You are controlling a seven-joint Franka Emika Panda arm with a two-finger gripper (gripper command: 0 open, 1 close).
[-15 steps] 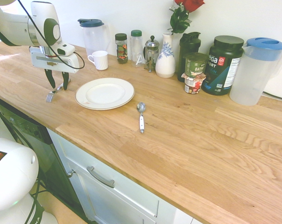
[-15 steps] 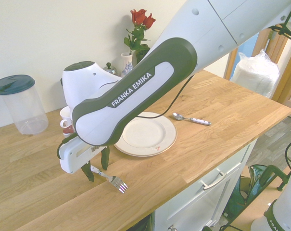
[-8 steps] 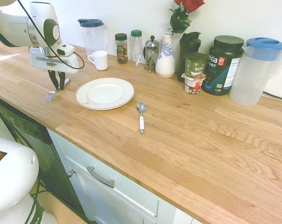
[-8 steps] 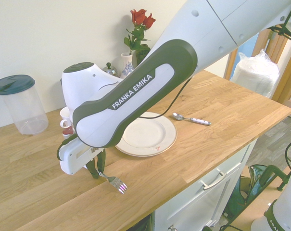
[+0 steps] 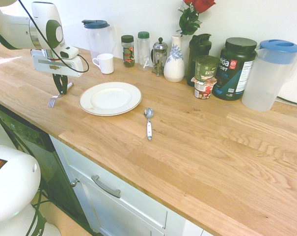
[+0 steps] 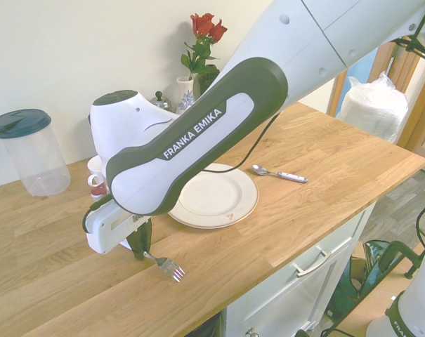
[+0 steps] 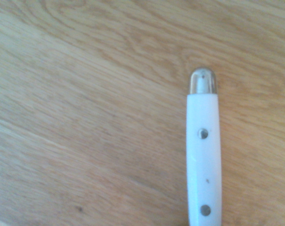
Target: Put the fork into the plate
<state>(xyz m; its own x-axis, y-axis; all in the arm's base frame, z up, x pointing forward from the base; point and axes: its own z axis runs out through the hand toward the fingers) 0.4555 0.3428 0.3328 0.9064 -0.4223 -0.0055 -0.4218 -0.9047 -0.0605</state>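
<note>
Because the fork [image 6: 168, 266] must be carried to the plate [image 6: 213, 199], the gripper [image 6: 140, 246] is clamped on its handle, pointing straight down; the tines rest on the worktop [image 6: 282, 210] just beside the plate, away from the spoon [image 6: 279, 173].

I see a wooden counter [image 5: 197, 142]: plate [image 5: 110, 98] on it, fork [image 5: 55, 100] at its nine o'clock, spoon [image 5: 148, 123] at four.
</note>
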